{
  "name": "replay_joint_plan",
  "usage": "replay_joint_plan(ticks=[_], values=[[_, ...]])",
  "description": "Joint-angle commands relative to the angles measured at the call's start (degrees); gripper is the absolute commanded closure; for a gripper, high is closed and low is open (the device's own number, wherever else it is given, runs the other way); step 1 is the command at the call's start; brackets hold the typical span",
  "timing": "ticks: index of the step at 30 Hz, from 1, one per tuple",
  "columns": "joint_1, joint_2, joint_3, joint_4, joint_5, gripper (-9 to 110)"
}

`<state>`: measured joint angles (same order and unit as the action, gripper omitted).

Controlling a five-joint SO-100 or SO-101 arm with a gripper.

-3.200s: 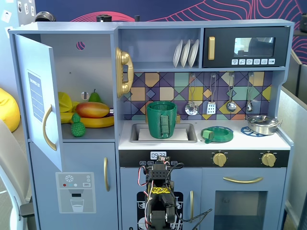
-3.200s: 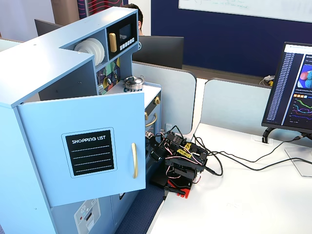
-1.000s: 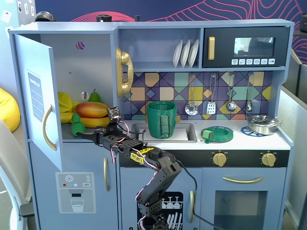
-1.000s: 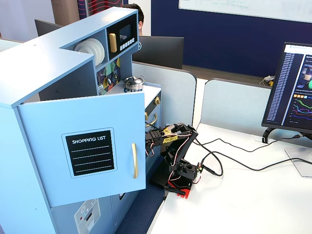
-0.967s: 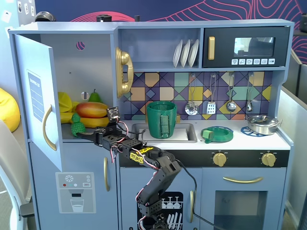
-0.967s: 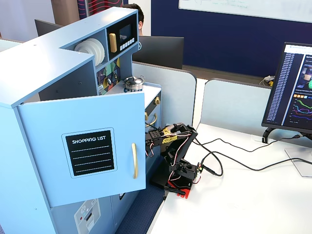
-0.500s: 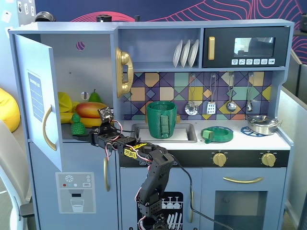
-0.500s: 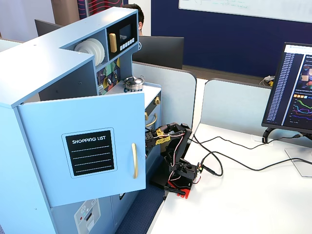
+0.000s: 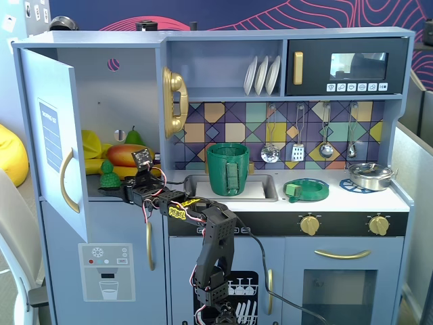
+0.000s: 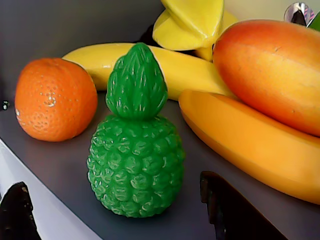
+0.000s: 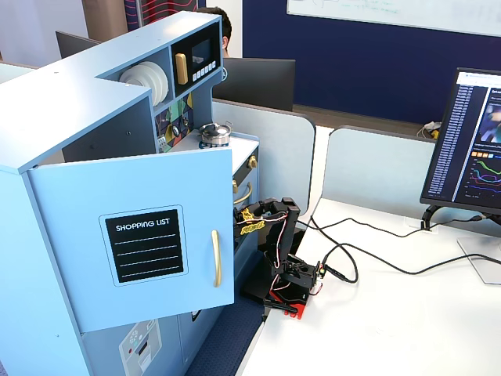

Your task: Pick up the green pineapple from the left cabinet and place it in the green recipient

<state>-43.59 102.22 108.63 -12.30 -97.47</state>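
Note:
The green pineapple (image 9: 106, 174) stands upright on the shelf of the left cabinet (image 9: 132, 91), whose door (image 9: 55, 135) hangs open. In the wrist view the pineapple (image 10: 135, 160) fills the centre, just ahead of my gripper (image 10: 115, 185). The jaws are open, one black fingertip (image 10: 17, 212) at its left and one (image 10: 232, 210) at its right, neither touching it. In a fixed view my gripper (image 9: 116, 189) reaches into the cabinet beside the pineapple. The green recipient (image 9: 228, 168) stands in the sink. In another fixed view the door (image 11: 133, 235) hides the gripper.
An orange (image 10: 55, 97), bananas (image 10: 250, 145), a mango (image 10: 272, 70) and a yellow starfruit (image 10: 192, 22) crowd the shelf behind the pineapple. A flat green dish (image 9: 306, 189) and a steel pan (image 9: 371, 175) sit on the counter. The arm's base (image 11: 291, 282) stands on a white table.

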Motion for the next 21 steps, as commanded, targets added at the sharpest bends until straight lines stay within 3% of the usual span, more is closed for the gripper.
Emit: replay_joint_plan(ticks=[1, 21], values=[[0.6, -0.7, -5.4, -0.7, -0.3, 65], [1.4, -11.3, -17.1, 3.3, 0.0, 67]])
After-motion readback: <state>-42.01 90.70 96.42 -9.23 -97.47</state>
